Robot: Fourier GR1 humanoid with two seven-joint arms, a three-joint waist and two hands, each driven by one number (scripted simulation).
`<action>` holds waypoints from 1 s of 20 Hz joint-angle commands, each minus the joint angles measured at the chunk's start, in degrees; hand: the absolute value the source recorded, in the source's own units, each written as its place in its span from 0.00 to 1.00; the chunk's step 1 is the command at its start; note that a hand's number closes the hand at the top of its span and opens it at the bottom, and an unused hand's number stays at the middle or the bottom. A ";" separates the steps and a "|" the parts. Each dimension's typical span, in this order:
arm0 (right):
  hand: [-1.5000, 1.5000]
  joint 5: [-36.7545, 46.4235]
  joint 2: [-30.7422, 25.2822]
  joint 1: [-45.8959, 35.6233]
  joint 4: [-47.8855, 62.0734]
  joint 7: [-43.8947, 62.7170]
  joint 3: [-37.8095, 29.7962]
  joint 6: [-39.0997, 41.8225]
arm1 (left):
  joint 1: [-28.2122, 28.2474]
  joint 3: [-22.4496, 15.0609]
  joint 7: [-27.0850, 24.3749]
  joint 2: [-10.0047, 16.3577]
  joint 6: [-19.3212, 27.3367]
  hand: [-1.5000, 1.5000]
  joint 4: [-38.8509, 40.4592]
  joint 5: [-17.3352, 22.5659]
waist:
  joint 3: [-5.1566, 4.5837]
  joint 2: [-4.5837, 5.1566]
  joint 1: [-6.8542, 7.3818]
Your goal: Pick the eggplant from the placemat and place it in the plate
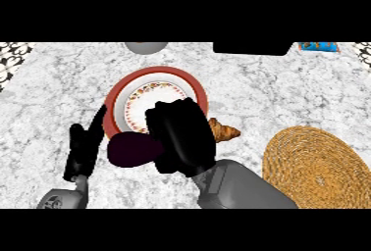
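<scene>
text: none legible | labels: none | blue packet at top edge: print unreadable

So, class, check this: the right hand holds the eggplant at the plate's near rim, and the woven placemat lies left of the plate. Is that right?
Not quite. The head view shows the woven placemat right of the plate, not left. The rest stands: the right hand holds the eggplant at the plate's near rim.

Bright, even, diffuse light across the pale surface, shading soft and faint throughout; the black right hand and dark eggplant show as nearly flat dark shapes.
</scene>
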 commanded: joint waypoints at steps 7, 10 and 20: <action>1.00 -2.20 0.50 -16.57 7.10 28.68 8.44 -11.30 | 2.05 0.69 -0.67 -0.39 0.26 0.50 -1.80 -0.18 | 0.07 0.43 -1.50; 1.00 -6.17 0.50 -20.06 13.66 26.71 7.35 -14.05 | 1.49 2.56 -0.82 1.20 -1.28 0.50 -1.78 0.87 | 0.07 0.57 -1.50; 1.00 -11.13 0.51 -20.98 30.47 12.14 -0.84 -13.90 | 1.77 1.48 0.28 -1.27 1.05 0.50 -2.34 -1.94 | 0.11 0.60 -2.20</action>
